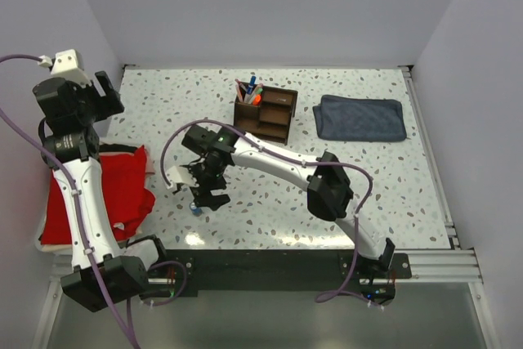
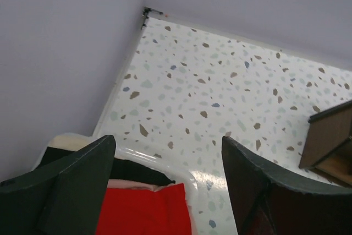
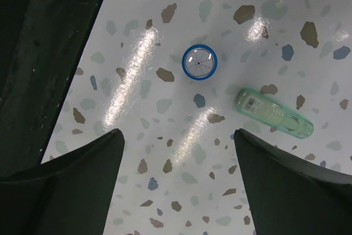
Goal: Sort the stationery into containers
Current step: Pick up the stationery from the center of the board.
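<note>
Below the open right gripper, a blue cylinder stands near a green tube. The left gripper gapes empty.

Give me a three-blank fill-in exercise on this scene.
1. The folded blue-grey cloth lies to the ___ of the dark brown wooden organizer.
2. Beside the pale green plastic tube, the small upright cylinder is ___.
3. The right pincer hovers above them with jaws ___.
Missing words: right; blue; open.
</note>
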Tool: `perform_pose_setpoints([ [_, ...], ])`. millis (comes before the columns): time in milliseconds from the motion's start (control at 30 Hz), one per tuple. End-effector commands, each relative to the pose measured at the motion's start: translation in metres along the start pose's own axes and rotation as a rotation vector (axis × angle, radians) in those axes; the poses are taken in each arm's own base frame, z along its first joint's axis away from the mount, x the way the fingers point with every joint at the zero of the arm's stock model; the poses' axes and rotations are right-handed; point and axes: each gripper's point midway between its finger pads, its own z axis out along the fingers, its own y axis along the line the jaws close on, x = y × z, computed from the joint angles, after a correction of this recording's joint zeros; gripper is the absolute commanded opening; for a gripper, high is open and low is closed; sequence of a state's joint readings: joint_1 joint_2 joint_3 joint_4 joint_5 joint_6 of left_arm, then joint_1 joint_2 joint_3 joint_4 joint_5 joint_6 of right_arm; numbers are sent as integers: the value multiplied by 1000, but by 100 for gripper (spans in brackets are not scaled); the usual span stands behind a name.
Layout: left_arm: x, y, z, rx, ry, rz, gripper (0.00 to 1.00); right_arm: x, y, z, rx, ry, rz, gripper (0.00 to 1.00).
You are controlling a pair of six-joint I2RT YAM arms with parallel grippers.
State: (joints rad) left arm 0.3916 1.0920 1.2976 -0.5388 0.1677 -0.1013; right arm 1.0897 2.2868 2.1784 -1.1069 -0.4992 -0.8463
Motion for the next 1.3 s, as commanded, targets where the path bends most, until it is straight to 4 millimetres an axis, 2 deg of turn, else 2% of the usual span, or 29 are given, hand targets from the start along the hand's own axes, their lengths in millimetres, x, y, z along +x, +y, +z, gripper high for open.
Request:
perform_pose_setpoints([
  [0,-61,27,-3,-158,-195,-9,83,-20,-21,-5,125,-17,-15,81],
  [167,-85,31,8,-164,-228,39,84,-26,-35,5,166,-26,5,73],
  [300,-94,33,14,-158,-241,37,84,-32,-40,13,174,-33,-11,70],
  [567,-91,32,21,-143,-231,33,84,-32,-26,25,116,-38,-5,65],
  [1067,-92,32,25,-137,-231,37,84,-51,-20,38,104,-91,-50,63],
  [1267,-91,30,28,-126,-227,34,84,-46,-16,46,92,-77,-49,62],
])
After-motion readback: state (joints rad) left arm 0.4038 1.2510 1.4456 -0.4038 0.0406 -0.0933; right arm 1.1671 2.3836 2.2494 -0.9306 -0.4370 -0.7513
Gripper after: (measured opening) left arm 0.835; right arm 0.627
